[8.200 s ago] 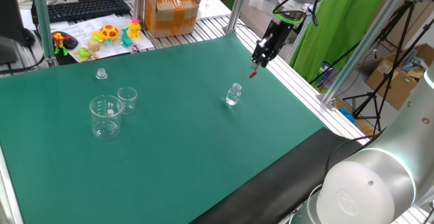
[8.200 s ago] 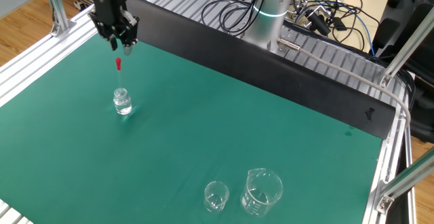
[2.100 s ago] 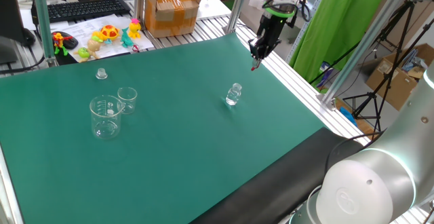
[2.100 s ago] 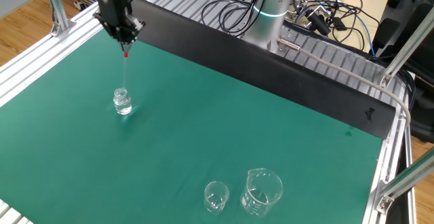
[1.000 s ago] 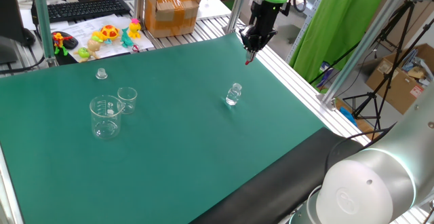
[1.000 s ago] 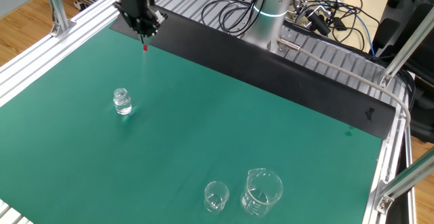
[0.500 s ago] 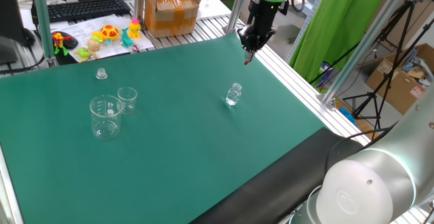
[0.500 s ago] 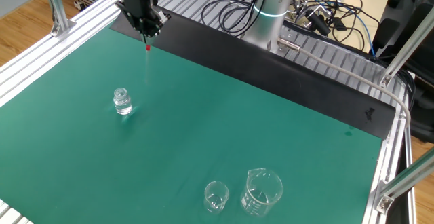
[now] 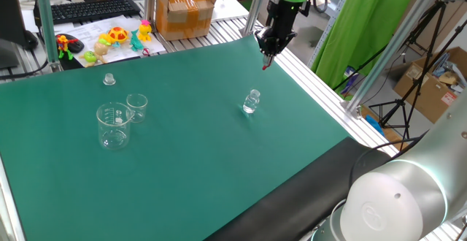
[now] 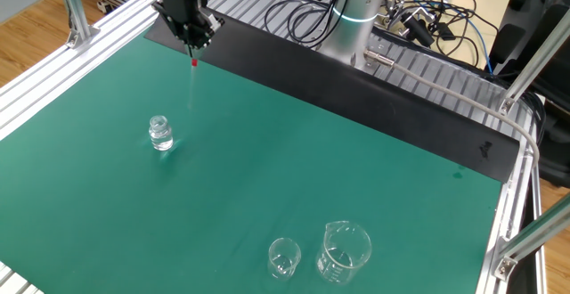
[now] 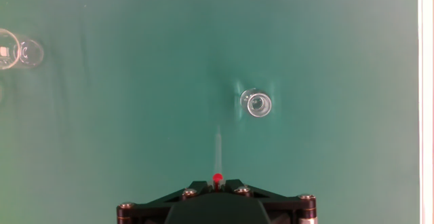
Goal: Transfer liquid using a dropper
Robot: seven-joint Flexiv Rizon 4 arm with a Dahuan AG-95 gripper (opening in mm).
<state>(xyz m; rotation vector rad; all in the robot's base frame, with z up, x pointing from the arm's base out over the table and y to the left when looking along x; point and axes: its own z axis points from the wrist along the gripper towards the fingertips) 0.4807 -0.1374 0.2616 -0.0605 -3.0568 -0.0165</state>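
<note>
Gripper: the gripper (image 9: 268, 53) hangs high over the far corner of the bench (image 9: 204, 161), near the metal rails at its edge. Its jaws are closed tight on the red end of the dropper.

Dropper: the dropper (image 10: 193, 78) hangs straight down from the jaws, up in the air. Its red end (image 11: 217, 178) sits between the jaws and its thin clear stem (image 11: 218, 151) points down at the green mat. It does not touch the mat or any glass. I cannot tell if there is liquid in the stem.

Small vial: the small clear vial (image 9: 252, 101) stands upright on the mat, a little way from the dropper. In the hand view its round open top (image 11: 258, 104) is off to one side of the stem, not under it. What is in it is too hard to see.

Big beaker: the big beaker (image 9: 114, 125) stands upright, well apart from the gripper. It looks clear; I cannot tell if it holds liquid.

Small beaker: the small beaker (image 9: 136, 106) stands just beside the big beaker.

Tiny glass piece: a tiny clear piece (image 9: 109, 79) sits alone near the far edge.

Open room: a wide stretch of green mat lies between the vial and the two beakers.

Edges: a cardboard box (image 9: 184, 9), toys (image 9: 115, 38) and a keyboard (image 9: 91, 9) lie past the far edge. Cables (image 10: 419, 18) lie behind the black strip on another side.
</note>
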